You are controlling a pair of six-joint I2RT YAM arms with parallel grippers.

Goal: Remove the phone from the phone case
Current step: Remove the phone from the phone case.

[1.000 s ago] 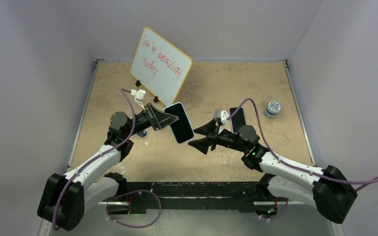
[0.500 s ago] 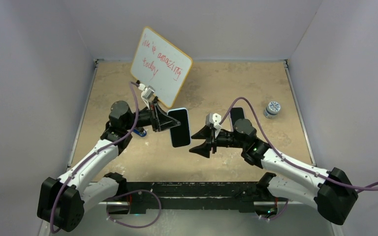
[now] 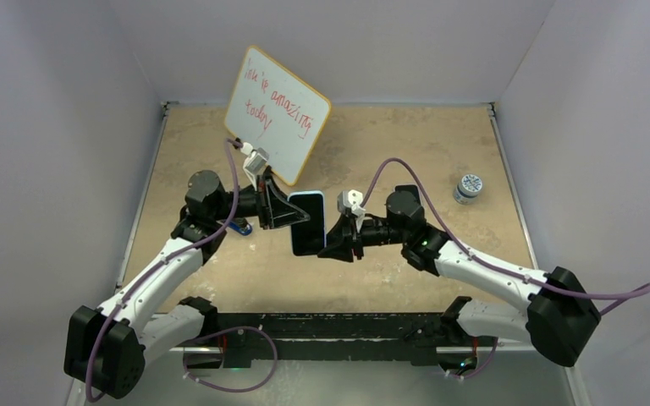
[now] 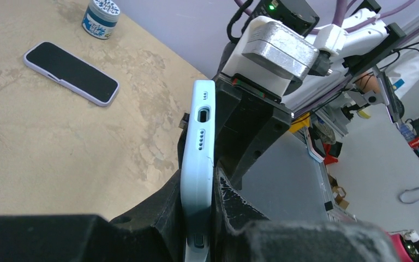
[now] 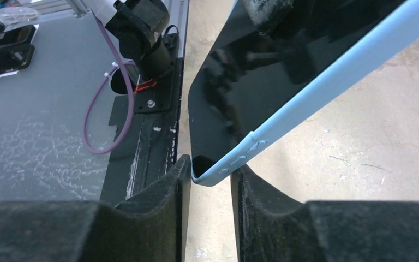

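The phone in its light-blue case [image 3: 307, 222] is held in the air over the middle of the table, screen toward the near side. My left gripper [image 3: 292, 216] is shut on one long edge of it; in the left wrist view [image 4: 198, 183] the case [image 4: 199, 142] stands edge-on between the jaws. My right gripper [image 3: 332, 241] has come in from the right. In the right wrist view [image 5: 211, 166] its jaws sit on either side of the case's lower corner [image 5: 218, 173], touching it. The black screen [image 5: 251, 82] shows above.
A second phone in a pale lilac case [image 4: 71, 72] lies flat on the table behind my right arm [image 3: 406, 196]. A small blue-and-white jar [image 3: 468, 188] stands at the right. A whiteboard [image 3: 276, 114] leans at the back. A small blue thing [image 3: 239, 227] lies by my left arm.
My left gripper turned the phone upright and held it near the centre. My right gripper moved left to the phone and narrowed its jaws onto the case's corner.
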